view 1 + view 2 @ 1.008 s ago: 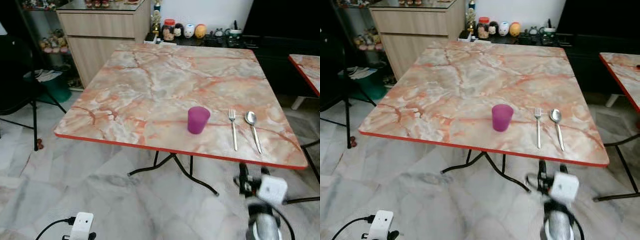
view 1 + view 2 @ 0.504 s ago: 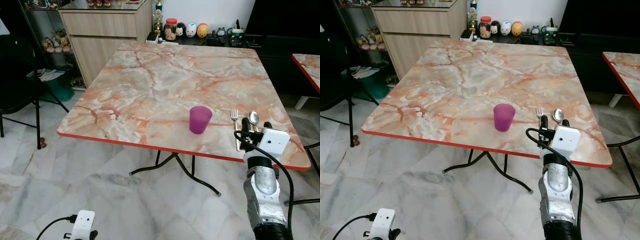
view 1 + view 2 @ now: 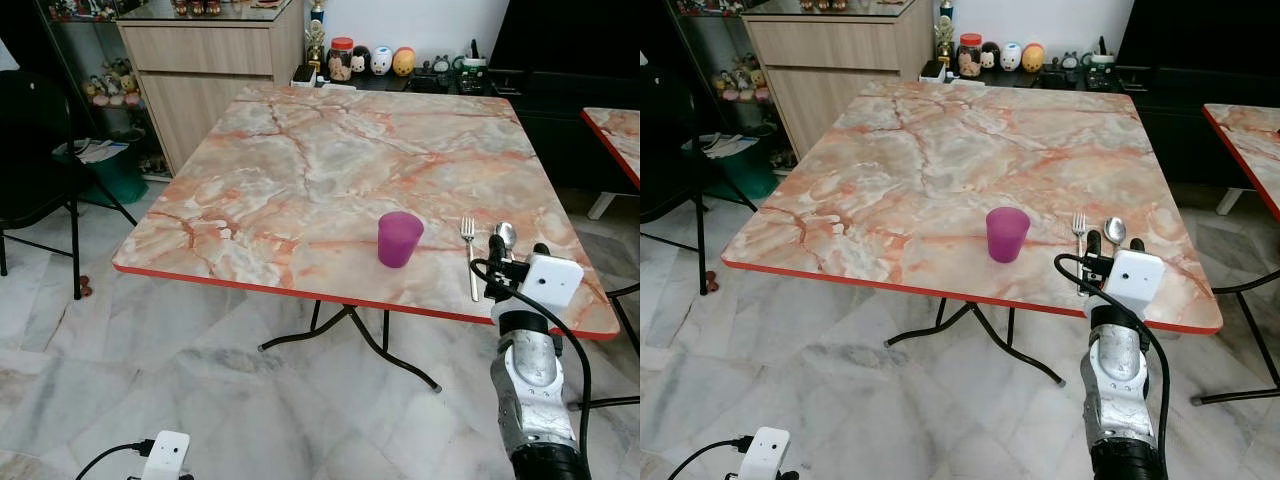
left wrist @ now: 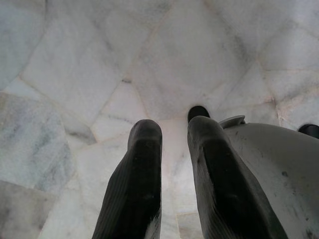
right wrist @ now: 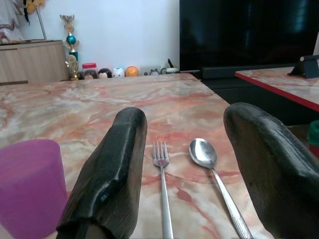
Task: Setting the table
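A purple cup (image 3: pixel 400 238) stands near the front edge of the marble table (image 3: pixel 300 160). To its right a fork (image 3: pixel 468 255) and a spoon (image 3: pixel 505 238) lie side by side, handles toward me. My right gripper (image 3: pixel 517 247) is raised at the table's front right edge, open, with nothing in it. In the right wrist view its fingers (image 5: pixel 112 169) frame the fork (image 5: pixel 162 184) and spoon (image 5: pixel 209 164), with the cup (image 5: pixel 30 184) off to one side. My left gripper (image 4: pixel 173 127) hangs low over the floor, fingers close together.
A wooden cabinet (image 3: pixel 210 60) and a low shelf with jars (image 3: pixel 370 62) stand behind the table. A black chair (image 3: pixel 35 160) is at the left. A second marble table (image 3: pixel 615 135) is at the right. The floor is pale marble tile (image 3: pixel 150 350).
My right arm has risen from below the table edge up to the fork and spoon. The left arm has stayed in place.
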